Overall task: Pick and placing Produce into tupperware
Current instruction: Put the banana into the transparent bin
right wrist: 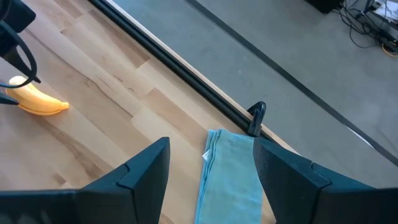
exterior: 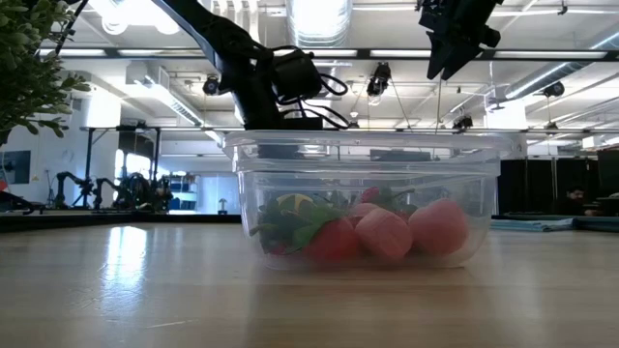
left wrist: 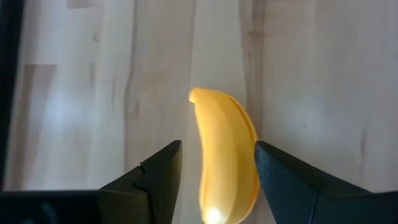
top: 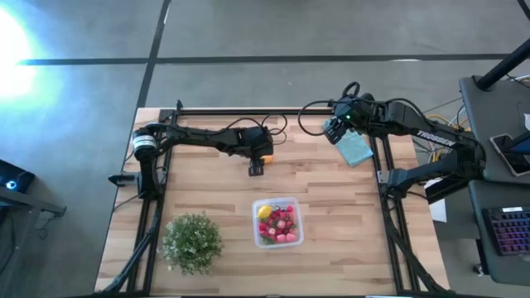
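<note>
The yellow-orange banana point(left wrist: 225, 162) lies on the wooden table, its tip pointing away from my left gripper point(left wrist: 217, 168). That gripper is open and points down, with one finger on either side of the banana; in the high view it is at mid-table point(top: 257, 157), toward the far edge. The clear tupperware point(top: 277, 222) stands nearer the near edge and holds red and pink berries point(exterior: 387, 232) and a yellow lemon point(top: 264, 212). My right gripper point(right wrist: 211, 162) is open and hovers high above the teal cloth point(right wrist: 229, 174) at the far right. My left gripper straddles the banana from above with its fingers lying along its length. One finger point(left wrist: 273, 171) stands right at the banana's side point(left wrist: 250, 155), and I cannot tell whether it touches. The other finger is clearly apart from it. The banana rests on the table.
A bushy green potted plant point(top: 192, 242) stands at the near left, left of the tupperware. The folded teal cloth point(top: 354, 147) lies by the far right corner beside the black frame rail point(right wrist: 186, 74). Bare wood lies between the banana and the tupperware.
</note>
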Robot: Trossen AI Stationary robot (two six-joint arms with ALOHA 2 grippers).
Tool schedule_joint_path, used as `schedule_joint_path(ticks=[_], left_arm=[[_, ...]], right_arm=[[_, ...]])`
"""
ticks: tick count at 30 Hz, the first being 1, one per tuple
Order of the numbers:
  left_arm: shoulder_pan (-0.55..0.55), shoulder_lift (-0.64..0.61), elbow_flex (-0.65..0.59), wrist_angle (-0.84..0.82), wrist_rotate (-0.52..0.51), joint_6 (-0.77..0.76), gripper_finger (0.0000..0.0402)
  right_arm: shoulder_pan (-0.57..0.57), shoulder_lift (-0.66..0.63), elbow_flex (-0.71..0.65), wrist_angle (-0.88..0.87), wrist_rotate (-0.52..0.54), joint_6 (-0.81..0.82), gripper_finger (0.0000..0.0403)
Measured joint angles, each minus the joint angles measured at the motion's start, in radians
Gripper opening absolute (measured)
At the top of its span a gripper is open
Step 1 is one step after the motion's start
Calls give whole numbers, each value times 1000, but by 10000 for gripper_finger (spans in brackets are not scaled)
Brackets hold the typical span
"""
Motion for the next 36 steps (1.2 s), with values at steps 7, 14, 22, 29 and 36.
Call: schedule_joint_path(ticks=[7,14,22,29,36], left_arm=[[-1,0,-14,-4,35,-18,187],[0,1,-20,-1,35,-24,187],[0,1,-50,4,76,-25,187],[12,1,-69,43,69,-24,187],[11,27,-91,56,71,-24,187]], right_arm=[[-1,0,0,-5,0,0,224],[-1,0,-10,-11,0,-6,224],[-1,0,-29,-11,1,-11,224],[-1,0,-30,-10,2,-11,224],[-1,0,-30,-10,2,-11,224]])
